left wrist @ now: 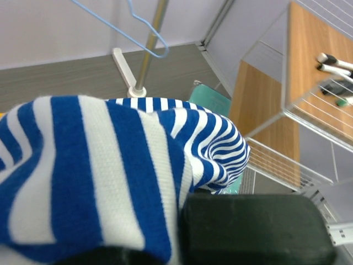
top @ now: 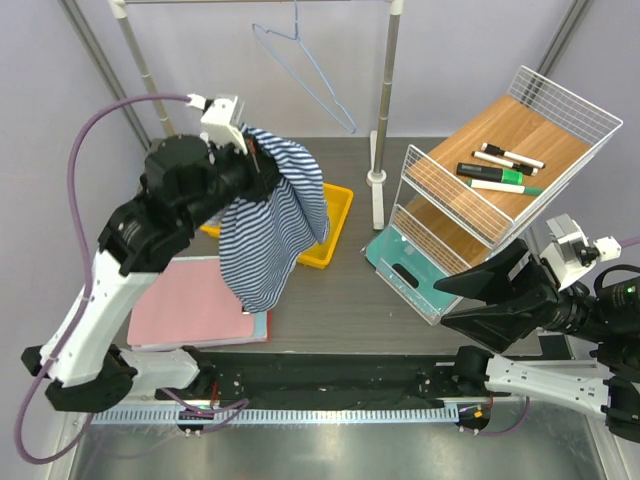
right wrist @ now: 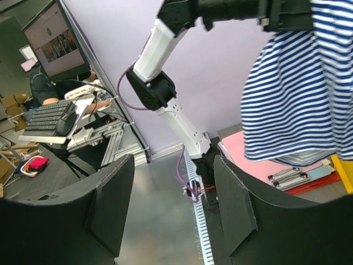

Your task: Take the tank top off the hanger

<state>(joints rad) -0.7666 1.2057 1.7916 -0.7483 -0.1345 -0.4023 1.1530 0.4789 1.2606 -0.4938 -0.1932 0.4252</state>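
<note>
While left pincer [top: 250, 155] pinches tank top [top: 275, 225], hanger [top: 300, 70] bare overhead, right pincer [right wrist: 174, 201] spread in wrist view

Hanger [top: 310, 78] hangs at back centre, between two rack poles [top: 390, 80]. Tank top [top: 275, 225] apart from hanger, before and left of it, draped over left gripper [top: 250, 158], hanging above table [top: 350, 300]. Tray [top: 338, 215] on table just behind and right of tank top, partly hidden by it. Flat folders [top: 185, 300] on table at near left, one corner under tank top's lower edge. Wire shelf unit [top: 560, 105] at right; markers [top: 505, 165] on top shelf; bin [top: 395, 262] at its foot on left. Right gripper [top: 470, 300] at near right, before shelf unit.
</note>
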